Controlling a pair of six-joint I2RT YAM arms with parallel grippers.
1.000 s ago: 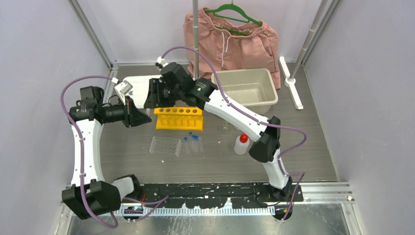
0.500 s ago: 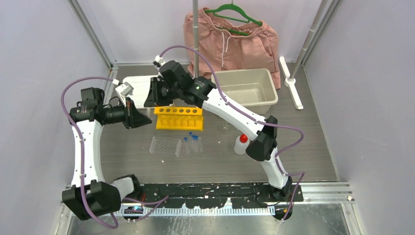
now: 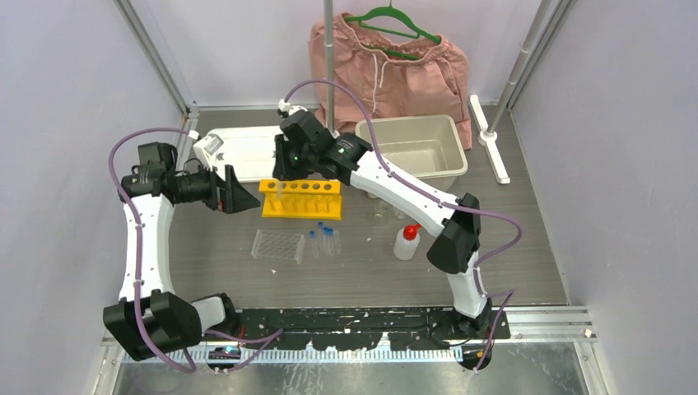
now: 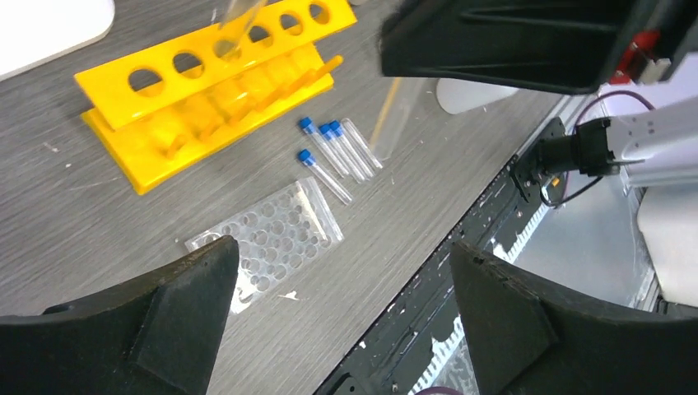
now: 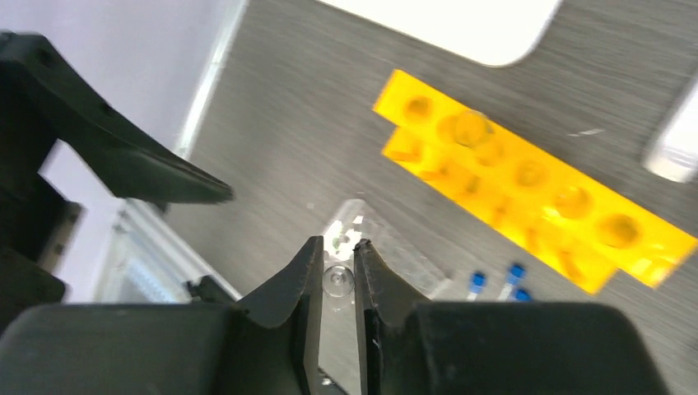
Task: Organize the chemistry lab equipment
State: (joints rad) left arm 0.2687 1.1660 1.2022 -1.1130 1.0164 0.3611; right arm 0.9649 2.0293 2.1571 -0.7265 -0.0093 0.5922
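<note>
My right gripper (image 5: pixel 337 247) pinches a clear tube (image 5: pixel 337 281) above the yellow rack (image 3: pixel 300 206), apparently lined up for a hole. At the rack's nine o'clock, my left gripper (image 3: pixel 237 196) hangs spread wide, empty.

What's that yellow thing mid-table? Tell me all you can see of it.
A bright yellow plastic rack, upright on the grey table. Its top plate has one row of six round holes above a wider base. A clear tube, held by the right gripper, slants down to one hole; the others look empty. Blue-capped tubes lie just in front.
</note>
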